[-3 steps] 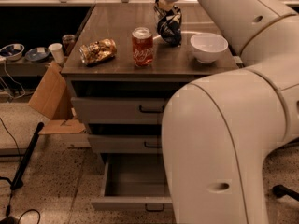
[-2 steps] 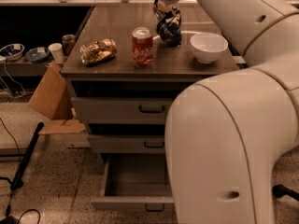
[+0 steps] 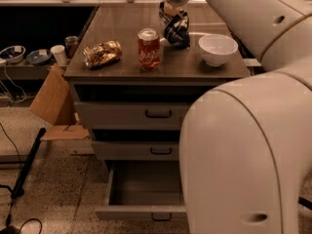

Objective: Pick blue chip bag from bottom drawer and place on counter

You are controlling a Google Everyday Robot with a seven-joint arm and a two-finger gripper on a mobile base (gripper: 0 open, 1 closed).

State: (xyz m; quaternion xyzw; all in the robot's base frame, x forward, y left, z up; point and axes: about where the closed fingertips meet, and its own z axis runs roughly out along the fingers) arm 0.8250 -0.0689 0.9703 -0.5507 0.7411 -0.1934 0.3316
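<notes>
The blue chip bag is a dark-blue crumpled bag standing at the back middle of the counter, between the red can and the white bowl. My gripper comes down from above and is opening around the bag, whose bottom is at or just above the counter surface. The bottom drawer is pulled out below the two shut shallower drawers, and what shows of its inside is bare grey metal.
A red soda can stands left of the bag. A crushed golden bag lies further left. A white bowl sits to the right. My large white arm fills the right foreground. A cardboard box leans left of the cabinet.
The near part of my arm has shifted slightly in the foreground. The gripper and the blue chip bag stay in the same place on the counter.
</notes>
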